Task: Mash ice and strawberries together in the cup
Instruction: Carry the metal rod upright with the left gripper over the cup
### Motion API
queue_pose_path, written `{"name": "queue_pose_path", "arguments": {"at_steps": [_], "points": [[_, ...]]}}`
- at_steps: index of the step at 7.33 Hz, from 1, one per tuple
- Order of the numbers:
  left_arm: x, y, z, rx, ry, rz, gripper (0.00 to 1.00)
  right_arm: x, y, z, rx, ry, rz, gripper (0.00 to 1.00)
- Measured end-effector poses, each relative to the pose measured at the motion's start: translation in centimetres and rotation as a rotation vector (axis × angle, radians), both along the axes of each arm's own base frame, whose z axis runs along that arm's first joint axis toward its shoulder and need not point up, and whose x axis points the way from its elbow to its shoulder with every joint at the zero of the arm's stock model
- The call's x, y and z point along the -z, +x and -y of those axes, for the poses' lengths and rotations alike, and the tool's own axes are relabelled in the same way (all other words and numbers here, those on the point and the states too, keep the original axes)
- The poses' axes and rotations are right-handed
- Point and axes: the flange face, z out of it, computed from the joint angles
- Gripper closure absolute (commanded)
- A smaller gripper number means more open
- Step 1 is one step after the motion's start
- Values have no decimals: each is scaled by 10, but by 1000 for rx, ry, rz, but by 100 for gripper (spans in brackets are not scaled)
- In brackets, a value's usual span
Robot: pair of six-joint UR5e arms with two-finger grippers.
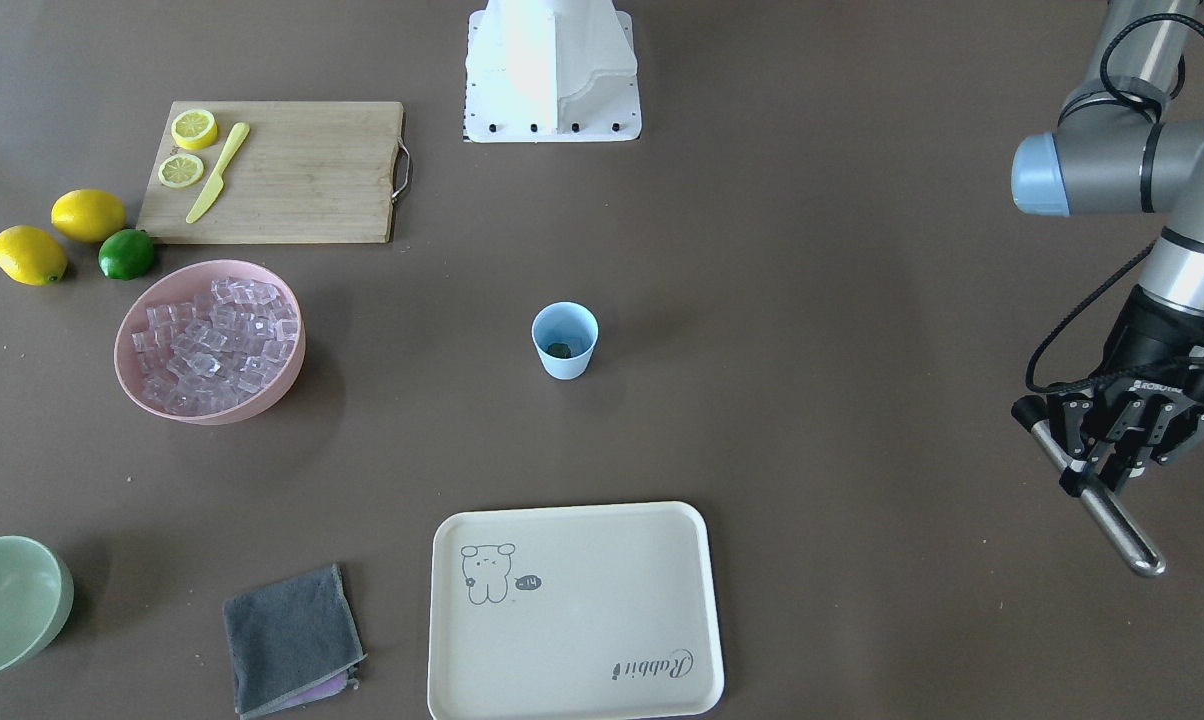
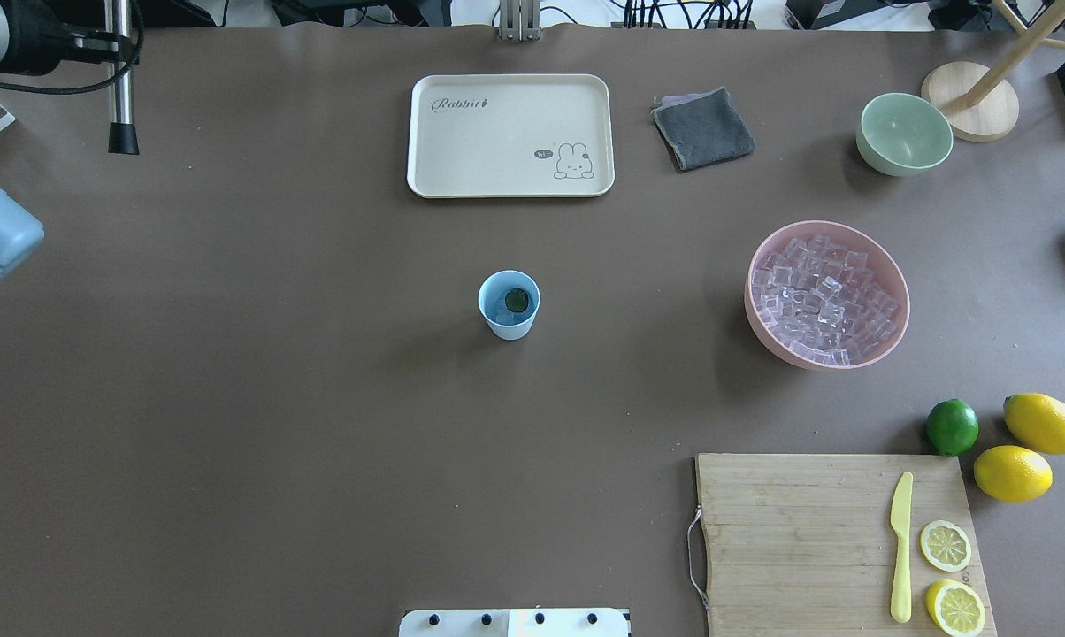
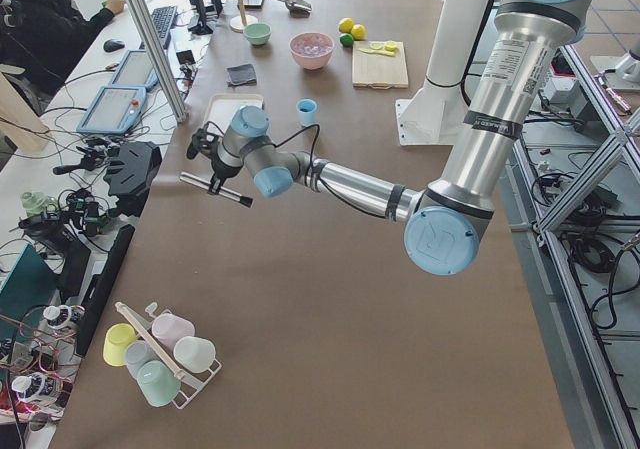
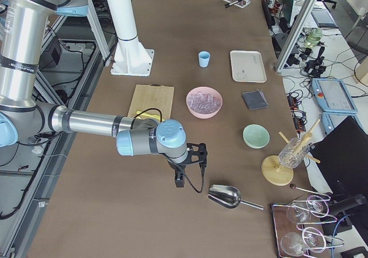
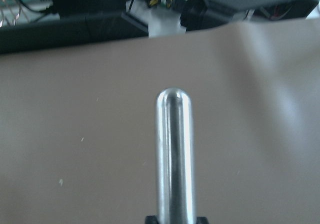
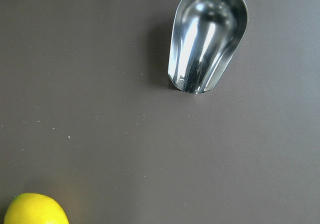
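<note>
One shiny steel rod point(image 1: 1112, 520) is clamped in the left gripper point(image 1: 1092, 470); centre it upright over the small pale-blue cup point(image 1: 562, 368) before pressing; right gripper point(image 4: 181, 180): open, empty

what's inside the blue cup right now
The cup holds what seems to be the strawberry, only its dark-green cap showing. The cap hides its red body and whatever lies under it.

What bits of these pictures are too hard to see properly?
- Inside the cup: from overhead only a tiny dark green blob shows. It is too small to name, or to tell what else is in there.
- Right pincer: it shows only in the right side view, small and dark, though it is open.
- Scoop: the top edge of the right wrist view cuts off its handle.
</note>
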Motion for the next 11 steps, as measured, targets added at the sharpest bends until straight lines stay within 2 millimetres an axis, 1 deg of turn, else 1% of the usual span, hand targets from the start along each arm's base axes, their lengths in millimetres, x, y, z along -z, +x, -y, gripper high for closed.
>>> {"name": "queue_pose_path", "arguments": {"at_steps": [1, 2, 3, 4, 5, 6, 7, 9, 10, 11], "points": [[49, 51, -19, 72, 78, -26, 74, 1, 0, 1, 0, 2, -1, 0], [92, 107, -43, 136, 141, -56, 74, 1, 0, 1, 0, 1, -1, 0], [128, 155, -68, 207, 191, -61, 74, 1, 0, 1, 0, 2, 0, 0], [157, 191, -91, 265, 223, -40, 74, 1, 0, 2, 1, 5, 0, 0], [183, 219, -113, 308, 244, -26, 74, 1, 0, 5, 1, 5, 0, 0], [201, 238, -132, 334, 254, -37, 75, 0, 0, 5, 1, -1, -1, 0], [213, 256, -150, 348, 261, -52, 75, -3, -1, 5, 1, -11, -3, 0], [219, 302, -198, 386, 293, -52, 75, -5, -1, 2, 1, -22, -1, 0], [218, 321, -219, 409, 302, -56, 75, -6, -1, 0, 2, -25, -1, 0], [214, 338, -232, 436, 302, -61, 74, -8, -1, 0, 3, -27, -1, 0]]}}
